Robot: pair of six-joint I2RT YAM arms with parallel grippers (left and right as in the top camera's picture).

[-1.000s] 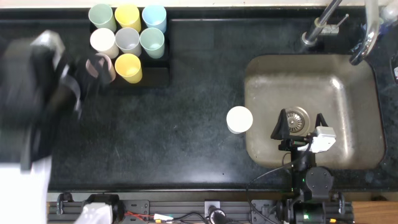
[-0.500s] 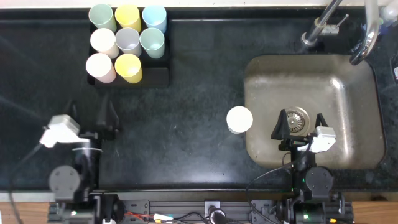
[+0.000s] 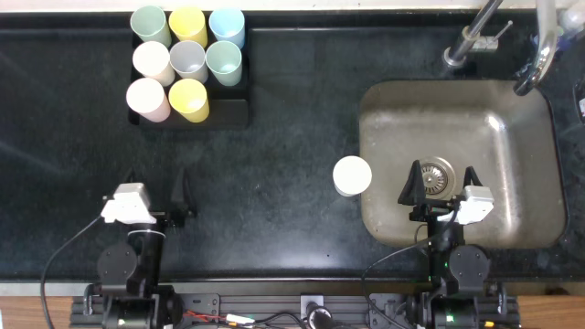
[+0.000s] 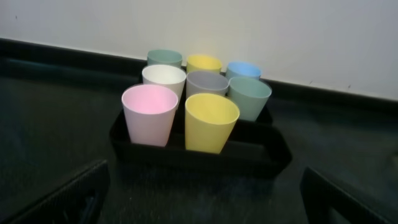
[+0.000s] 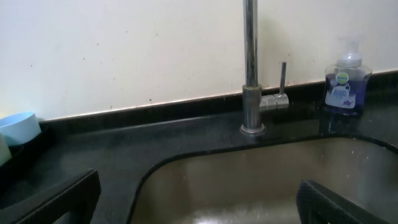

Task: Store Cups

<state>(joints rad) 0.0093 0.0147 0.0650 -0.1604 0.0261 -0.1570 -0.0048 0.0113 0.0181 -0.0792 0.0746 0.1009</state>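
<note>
A black tray (image 3: 233,111) at the back left holds several upright cups, among them a pink cup (image 3: 147,99) and a yellow cup (image 3: 188,99) in its front row. The left wrist view shows the same tray (image 4: 261,155), pink cup (image 4: 149,114) and yellow cup (image 4: 211,121) ahead of my left gripper (image 4: 202,211). My left gripper (image 3: 155,187) is open and empty near the front edge, well short of the tray. A white cup (image 3: 352,175) stands alone on the counter beside the sink's left rim. My right gripper (image 3: 441,181) is open and empty above the sink.
The steel sink (image 3: 512,128) takes up the right side, with a faucet (image 5: 250,68) and a soap bottle (image 5: 347,78) behind it. A blue cup (image 5: 18,127) shows far off in the right wrist view. Dark countertop (image 3: 283,137) lies between tray and sink.
The left arm has pulled back from the tray toward the front edge, leaving the pink cup standing in the tray's front row. The right arm has not moved.
</note>
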